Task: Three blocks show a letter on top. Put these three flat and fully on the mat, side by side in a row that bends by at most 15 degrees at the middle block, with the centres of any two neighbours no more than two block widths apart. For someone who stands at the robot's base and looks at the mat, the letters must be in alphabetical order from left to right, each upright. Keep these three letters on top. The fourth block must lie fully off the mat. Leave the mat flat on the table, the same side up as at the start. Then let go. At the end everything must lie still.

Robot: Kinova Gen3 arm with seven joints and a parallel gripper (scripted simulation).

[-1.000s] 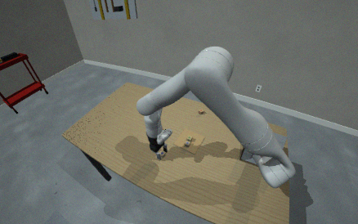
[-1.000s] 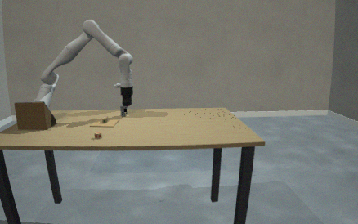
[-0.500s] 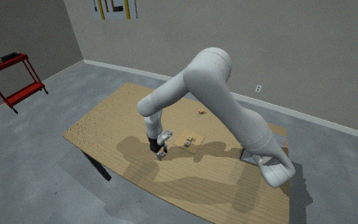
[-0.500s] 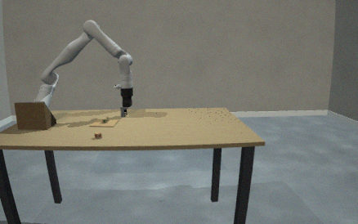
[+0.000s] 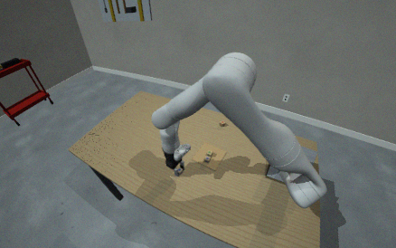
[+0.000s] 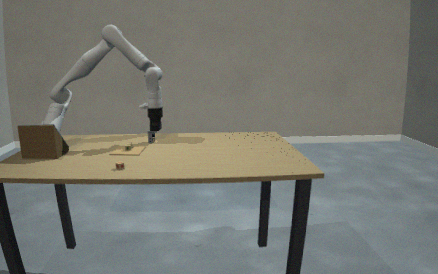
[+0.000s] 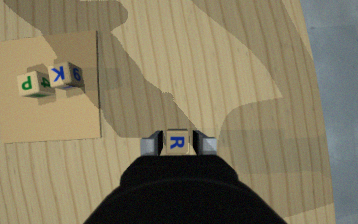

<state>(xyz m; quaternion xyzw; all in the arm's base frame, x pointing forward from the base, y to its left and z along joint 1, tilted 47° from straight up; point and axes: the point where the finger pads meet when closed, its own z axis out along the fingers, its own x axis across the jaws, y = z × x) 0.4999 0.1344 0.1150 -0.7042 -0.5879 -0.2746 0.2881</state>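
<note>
A wooden block with a blue R [image 7: 178,142] on top lies on the bare table, off the mat. My gripper [image 7: 177,139] is low over it, with one finger on each side of the block. The fingers are open, with a thin gap on each side. The tan mat lies to the left in the wrist view. On it stand a block with a green P [image 7: 31,83] and a block with a blue K [image 7: 62,74], touching each other. In the top view my gripper [image 5: 179,170] is just left of the mat [image 5: 212,157]. A fourth block [image 5: 222,123] lies alone beyond the mat.
A brown box [image 6: 39,141] stands near the arm's base at the table's end. The fourth block [image 6: 119,165] lies near the table's front edge in the exterior view. A red cart [image 5: 20,86] stands on the floor away from the table.
</note>
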